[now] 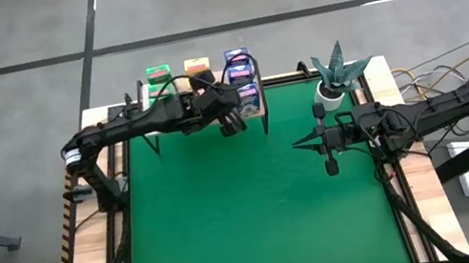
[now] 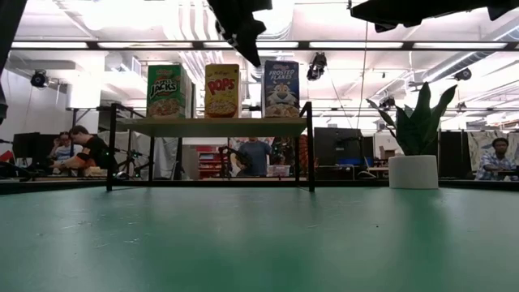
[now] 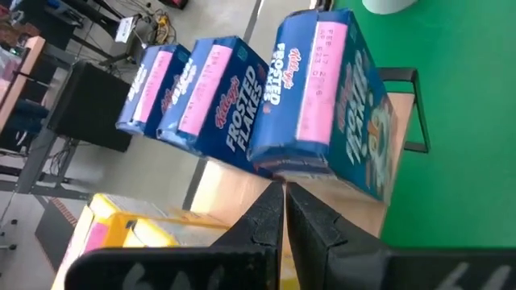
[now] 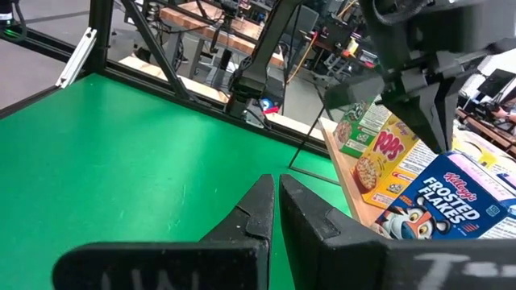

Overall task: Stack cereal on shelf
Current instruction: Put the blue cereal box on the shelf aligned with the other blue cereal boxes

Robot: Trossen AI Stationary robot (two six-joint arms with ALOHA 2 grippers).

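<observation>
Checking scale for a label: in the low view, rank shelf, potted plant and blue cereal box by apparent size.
1. Pale wooden shelf on black legs.
2. Green plant in white pot, though it may stand nearer the camera.
3. Blue cardboard Frosted Flakes box.

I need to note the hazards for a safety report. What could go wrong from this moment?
1. The left end effector, shut and empty, hangs just in front of the blue cereal boxes on the shelf. A careless move could knock the upright boxes over.
2. The potted plant stands near the right end effector; a swing toward the shelf might hit it.
</observation>
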